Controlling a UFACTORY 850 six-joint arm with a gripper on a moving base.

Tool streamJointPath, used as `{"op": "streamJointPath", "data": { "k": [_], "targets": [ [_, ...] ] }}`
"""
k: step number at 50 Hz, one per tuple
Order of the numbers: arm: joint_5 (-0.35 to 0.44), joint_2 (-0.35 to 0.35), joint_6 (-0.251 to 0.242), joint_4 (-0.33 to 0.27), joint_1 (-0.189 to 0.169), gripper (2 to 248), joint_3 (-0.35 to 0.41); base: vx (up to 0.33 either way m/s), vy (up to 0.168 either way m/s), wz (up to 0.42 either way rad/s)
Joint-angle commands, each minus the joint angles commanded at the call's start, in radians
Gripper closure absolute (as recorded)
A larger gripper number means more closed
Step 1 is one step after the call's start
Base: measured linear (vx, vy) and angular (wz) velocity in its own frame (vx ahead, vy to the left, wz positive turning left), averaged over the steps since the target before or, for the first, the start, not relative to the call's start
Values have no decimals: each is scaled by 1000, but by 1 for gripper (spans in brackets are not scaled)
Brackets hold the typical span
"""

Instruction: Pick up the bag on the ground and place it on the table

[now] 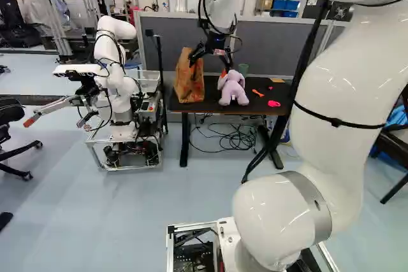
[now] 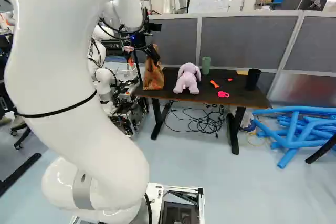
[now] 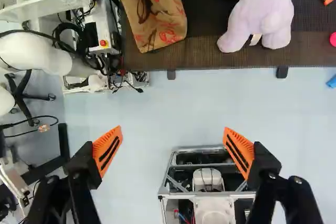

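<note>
Beyond the wide-open, empty hand (image 1: pixel 208 68), the bag (image 3: pixel 160 19) lies partly outside the wrist view.

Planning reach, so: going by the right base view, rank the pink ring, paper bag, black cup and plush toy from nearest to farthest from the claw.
From the claw:
1. Paper bag, at the table's left end in that view.
2. Plush toy, right of it.
3. Pink ring, farther right, near the front edge.
4. Black cup, toward the right end.
</note>
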Motion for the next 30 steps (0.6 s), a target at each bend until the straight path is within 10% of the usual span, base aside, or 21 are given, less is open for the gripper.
{"op": "streamJointPath", "data": {
  "k": [30],
  "targets": [
    [352,85,-43,-18,-20,3,241,0,0,0]
  ]
}}
